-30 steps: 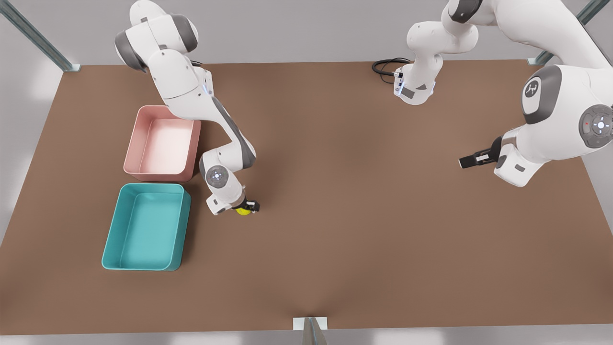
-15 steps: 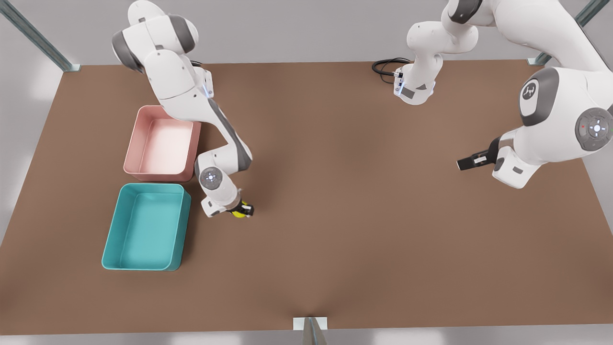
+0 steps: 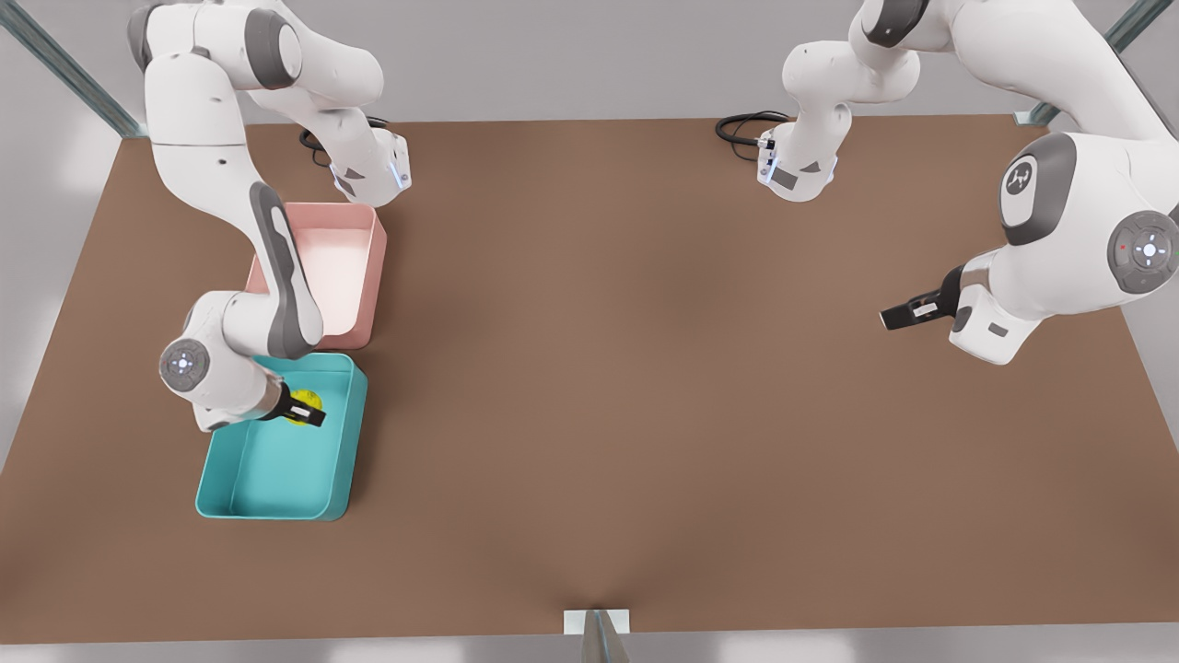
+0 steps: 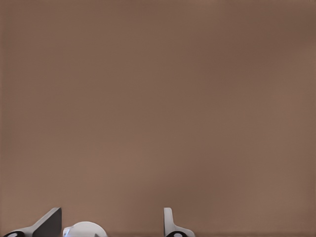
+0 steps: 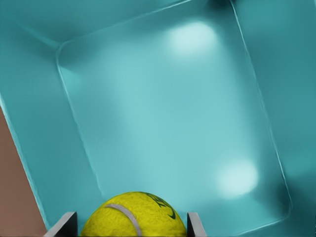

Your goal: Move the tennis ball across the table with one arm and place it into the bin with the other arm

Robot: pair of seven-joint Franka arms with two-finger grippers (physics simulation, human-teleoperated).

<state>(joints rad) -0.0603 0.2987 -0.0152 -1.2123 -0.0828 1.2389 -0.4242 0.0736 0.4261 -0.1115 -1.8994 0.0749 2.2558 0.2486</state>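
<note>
Brown and broad, the table (image 3: 645, 414) fills the scene, with grey walls and metal posts at its edges. Over on the front view's left, the right arm reaches down across the pink tray (image 3: 318, 267), and its right claw (image 3: 304, 409) hangs above the teal bin (image 3: 276, 493), over the end nearest the pink tray. That claw is gripping the tennis ball (image 3: 307, 401), fingers pressed on either side of it. From the right wrist view the ball (image 5: 134, 216) sits squarely between the two fingertips (image 5: 63, 224), its pale seam curving across the yellow fuzz, and the bin's floor (image 5: 173, 123) spreads out below, apart from the ball. A strip of table shows beyond one bin wall. The pink tray sits just beside the bin, nearly touching it, further from the camera.

Across on the front view's right, the left arm waits, its left claw (image 3: 907, 311) held above bare table and pointing toward the middle. It is open. A black cable (image 3: 741, 127) coils near that arm's base at the far edge.
</note>
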